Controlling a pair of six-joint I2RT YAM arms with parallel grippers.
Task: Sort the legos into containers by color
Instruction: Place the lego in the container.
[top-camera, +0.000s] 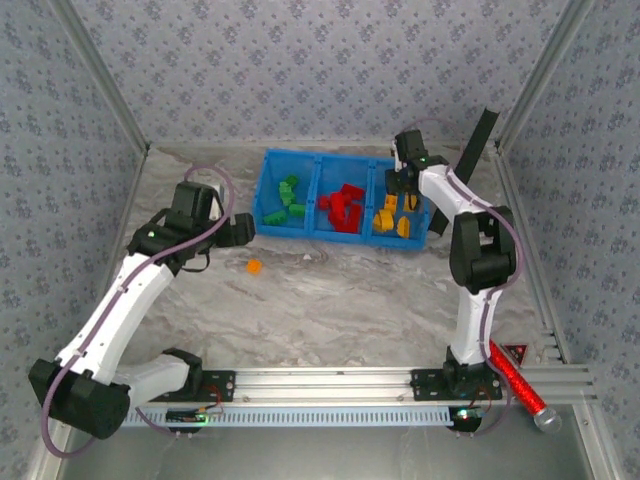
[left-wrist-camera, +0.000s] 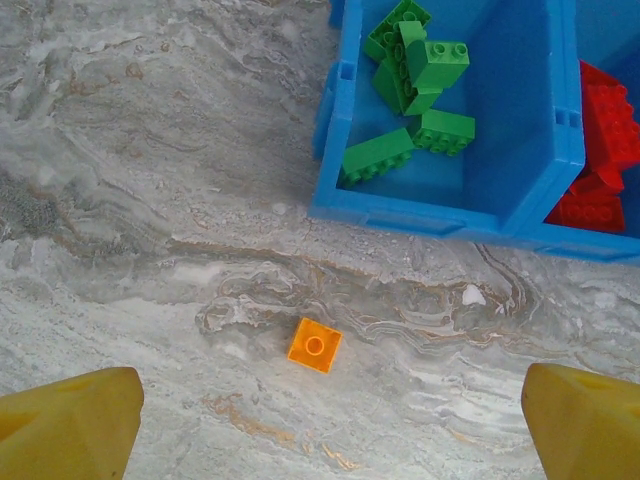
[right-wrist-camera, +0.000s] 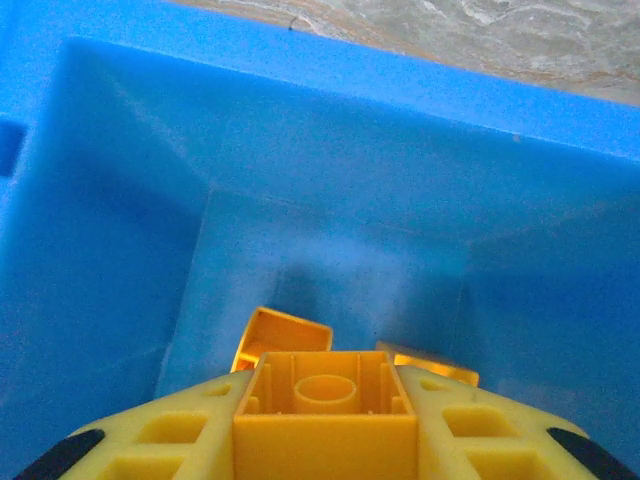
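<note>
- Left gripper (left-wrist-camera: 330, 425): jaws spread wide over the veined, marbled table (left-wrist-camera: 150, 200); square upturned orange brick (left-wrist-camera: 314, 345) lies flat below.
- Right gripper (top-camera: 405, 200): pinching a hollow-bottomed yellow brick (right-wrist-camera: 325, 400) inside the smooth blue compartment (right-wrist-camera: 300, 200).

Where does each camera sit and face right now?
Top external: above and behind, looking down on table, left arm, right arm, blue tray.
Left wrist: angled down at a loose orange brick; left jaws open.
Right wrist: down into the tray; right jaws clasp a yellow brick.
Shared: top and left wrist show the orange brick.
</note>
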